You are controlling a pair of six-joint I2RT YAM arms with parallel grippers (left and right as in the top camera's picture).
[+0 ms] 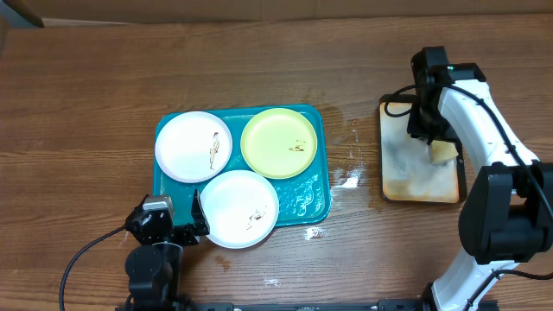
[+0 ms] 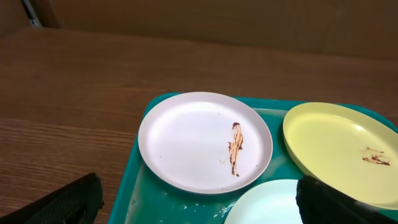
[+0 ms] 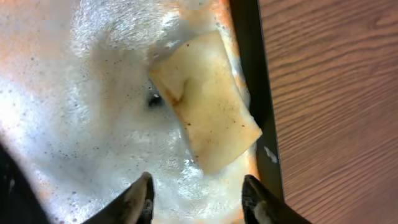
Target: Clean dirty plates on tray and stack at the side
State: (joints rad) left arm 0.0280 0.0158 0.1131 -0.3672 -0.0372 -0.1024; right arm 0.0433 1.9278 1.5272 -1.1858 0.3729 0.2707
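Three dirty plates lie on the teal tray (image 1: 314,195): a white plate (image 1: 193,145) at the back left, a yellow-green plate (image 1: 278,142) at the back right, and a white plate (image 1: 239,208) at the front. Each has brown smears. My left gripper (image 1: 183,226) is open and empty at the tray's front left corner; in the left wrist view its fingers straddle the tray (image 2: 180,205), short of the back white plate (image 2: 205,140). My right gripper (image 3: 198,199) is open just above a foamy narrow tray, near a tan sponge (image 3: 208,118).
The black-rimmed, rust-stained narrow tray (image 1: 419,192) with foam stands at the right, the sponge (image 1: 444,152) on it. Water drops (image 1: 347,179) lie on the wood between the two trays. Cardboard boxes line the far edge.
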